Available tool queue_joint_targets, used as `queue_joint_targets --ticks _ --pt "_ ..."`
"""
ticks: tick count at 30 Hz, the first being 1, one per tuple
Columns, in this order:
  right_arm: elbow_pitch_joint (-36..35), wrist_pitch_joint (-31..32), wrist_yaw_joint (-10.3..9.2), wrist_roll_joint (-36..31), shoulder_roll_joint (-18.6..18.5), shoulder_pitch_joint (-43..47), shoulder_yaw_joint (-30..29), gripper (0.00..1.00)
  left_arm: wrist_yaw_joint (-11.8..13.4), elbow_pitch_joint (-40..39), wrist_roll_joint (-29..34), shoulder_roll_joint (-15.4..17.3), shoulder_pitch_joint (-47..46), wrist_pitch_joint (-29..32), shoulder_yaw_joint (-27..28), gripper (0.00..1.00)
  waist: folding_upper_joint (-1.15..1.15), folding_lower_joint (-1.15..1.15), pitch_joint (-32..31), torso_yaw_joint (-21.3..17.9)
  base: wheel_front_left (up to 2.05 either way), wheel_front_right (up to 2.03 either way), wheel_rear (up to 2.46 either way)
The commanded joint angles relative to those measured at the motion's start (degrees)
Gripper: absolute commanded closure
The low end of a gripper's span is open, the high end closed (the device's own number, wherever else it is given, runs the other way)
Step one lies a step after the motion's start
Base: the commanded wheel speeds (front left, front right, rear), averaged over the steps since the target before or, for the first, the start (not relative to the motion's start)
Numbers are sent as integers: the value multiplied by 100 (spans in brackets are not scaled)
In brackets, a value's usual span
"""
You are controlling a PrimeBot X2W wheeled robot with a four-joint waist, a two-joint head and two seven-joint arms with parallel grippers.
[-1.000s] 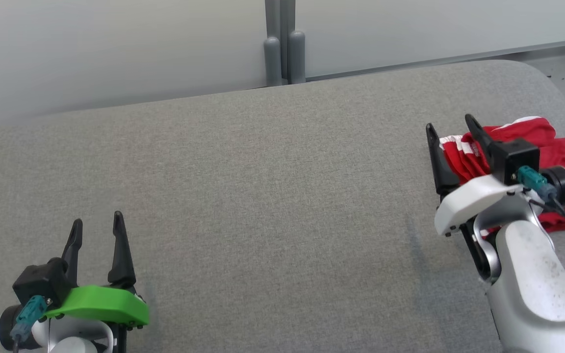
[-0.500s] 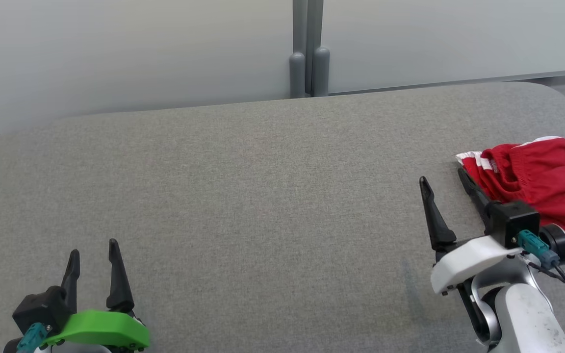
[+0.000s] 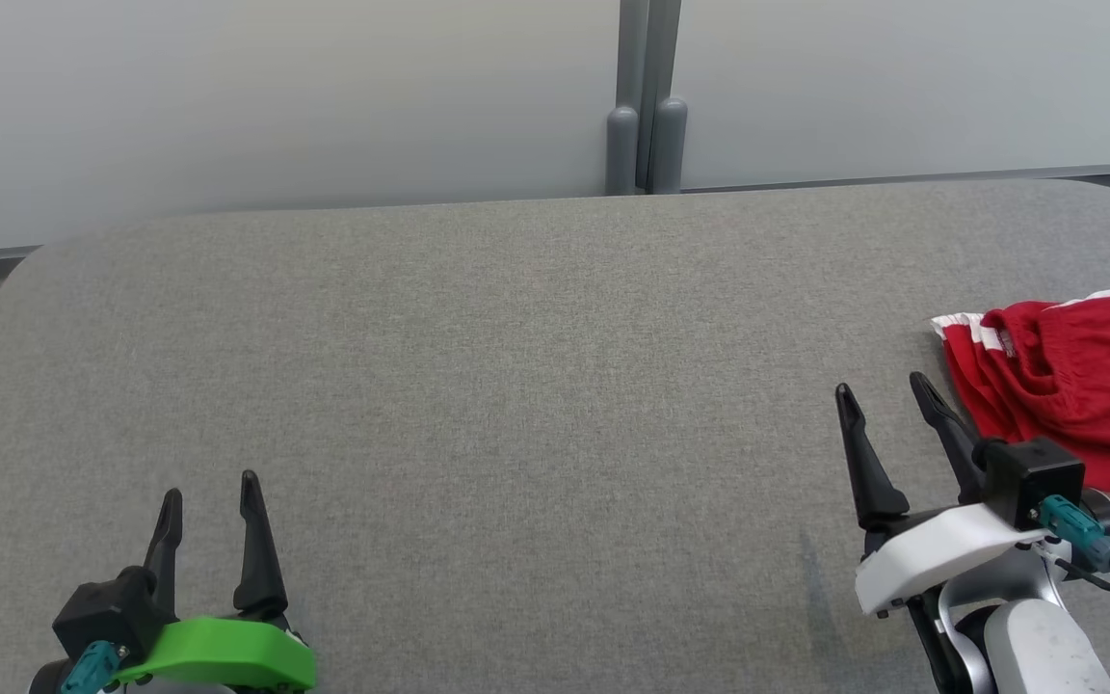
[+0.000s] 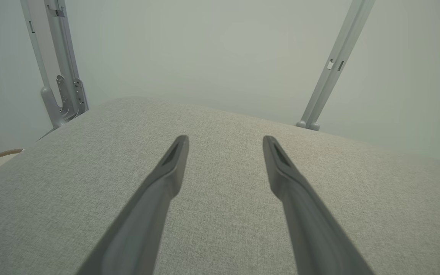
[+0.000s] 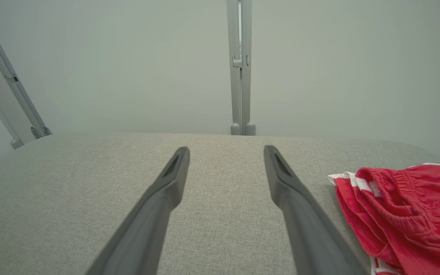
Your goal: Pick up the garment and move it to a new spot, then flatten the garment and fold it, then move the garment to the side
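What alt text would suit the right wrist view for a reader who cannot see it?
A red garment with white trim lies on a grey padded table, beside the right gripper, whose two dark fingers stand open and empty.

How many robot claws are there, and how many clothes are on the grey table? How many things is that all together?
Claws: 2, the left claw and the right claw, both open
Red piece of clothing: 1
Total: 3
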Motion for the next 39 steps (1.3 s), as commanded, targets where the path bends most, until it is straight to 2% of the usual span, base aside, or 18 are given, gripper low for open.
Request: queue_joint_targets --ticks 1,6,30,31,35,39 --pt "-37 -37 -1 43 -8 58 -1 0 -37 12 23 4 -29 -15 10 0 62 0 -5 2 0 0 0" --pt "-47 -20 -1 97 -8 86 10 0 -119 61 64 38 -182 -16 14 0 62 0 -18 -13 0 0 0" --pt "-90 -9 -1 79 -7 8 -84 0 -211 170 154 44 -332 -16 -34 0 62 0 51 -76 0 0 0" --pt "-67 6 0 79 0 9 -73 100 -199 170 105 7 -248 0 -42 100 0 0 52 -76 0 0 0" --pt "123 13 0 93 31 102 -65 100 -201 331 75 -77 -135 37 -101 100 0 0 54 -77 0 0 0" --pt "176 70 0 576 25 82 -106 100 -298 339 -273 -140 -163 142 14 100 2 0 51 -80 0 0 0"
